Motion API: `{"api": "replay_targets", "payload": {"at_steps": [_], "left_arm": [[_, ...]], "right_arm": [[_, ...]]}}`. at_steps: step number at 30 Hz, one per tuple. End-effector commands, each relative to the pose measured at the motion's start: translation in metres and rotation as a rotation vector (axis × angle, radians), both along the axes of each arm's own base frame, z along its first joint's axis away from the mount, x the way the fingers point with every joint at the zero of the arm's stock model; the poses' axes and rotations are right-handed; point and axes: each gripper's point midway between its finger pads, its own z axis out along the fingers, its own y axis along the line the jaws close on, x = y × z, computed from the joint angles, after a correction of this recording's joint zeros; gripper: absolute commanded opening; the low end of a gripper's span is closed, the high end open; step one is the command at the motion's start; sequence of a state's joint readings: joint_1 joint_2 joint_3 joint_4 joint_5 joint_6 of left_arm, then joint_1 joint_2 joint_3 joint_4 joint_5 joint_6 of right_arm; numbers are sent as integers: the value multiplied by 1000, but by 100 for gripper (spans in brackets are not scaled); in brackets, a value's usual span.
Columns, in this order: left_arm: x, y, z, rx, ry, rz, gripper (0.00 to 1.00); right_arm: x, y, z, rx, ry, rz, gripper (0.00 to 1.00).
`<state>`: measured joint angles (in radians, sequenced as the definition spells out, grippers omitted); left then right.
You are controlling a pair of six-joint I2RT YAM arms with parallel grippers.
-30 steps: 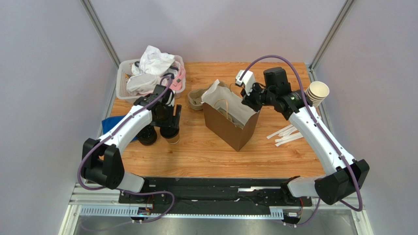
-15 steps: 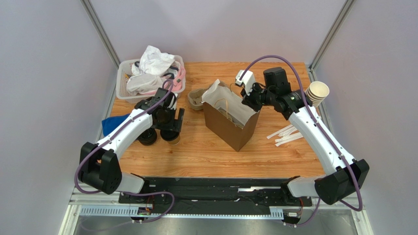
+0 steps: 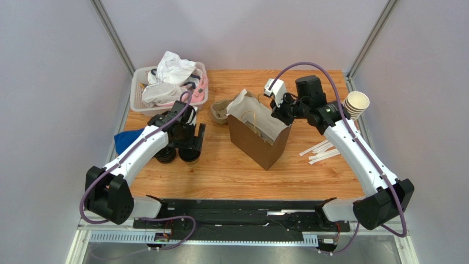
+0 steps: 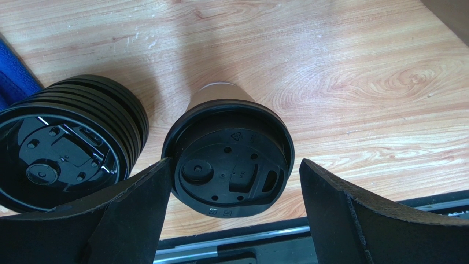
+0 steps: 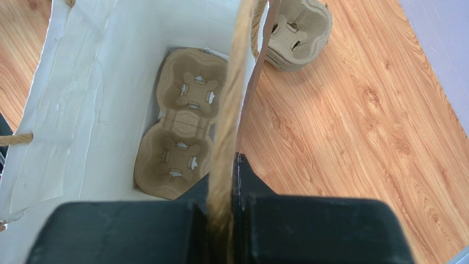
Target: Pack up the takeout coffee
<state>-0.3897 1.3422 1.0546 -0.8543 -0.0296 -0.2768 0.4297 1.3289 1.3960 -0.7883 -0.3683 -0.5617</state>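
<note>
Left gripper (image 4: 235, 164) spread wide, straddling the lidded coffee cup (image 4: 230, 170); right finger clear of it, left finger possibly touching the lid's edge. Stands upright on the table (image 4: 358, 82), just beside a stack of black lids (image 4: 60, 148). Right gripper (image 5: 220, 220) clamped tight on the twine handle (image 5: 235, 99) of the paper bag (image 5: 82, 110); cardboard cup carrier (image 5: 179, 126) flat on the bag's floor.

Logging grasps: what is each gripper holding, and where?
Right gripper pinches the paper bag by its twine handle; left gripper holds nothing, open around the takeout coffee.
</note>
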Motion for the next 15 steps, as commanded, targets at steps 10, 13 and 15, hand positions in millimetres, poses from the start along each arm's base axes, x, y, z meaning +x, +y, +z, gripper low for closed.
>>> {"api": "replay_targets", "payload": {"at_steps": [10, 13, 15], "left_arm": [[-7, -1, 14, -39, -40, 22, 94], [-10, 6, 6, 4, -20, 25, 91], [-10, 9, 3, 13, -14, 28, 88]], "right_arm": [[1, 3, 19, 32, -37, -2, 0], [0, 3, 19, 29, -37, 0, 0], [1, 3, 19, 29, -39, -2, 0]]}}
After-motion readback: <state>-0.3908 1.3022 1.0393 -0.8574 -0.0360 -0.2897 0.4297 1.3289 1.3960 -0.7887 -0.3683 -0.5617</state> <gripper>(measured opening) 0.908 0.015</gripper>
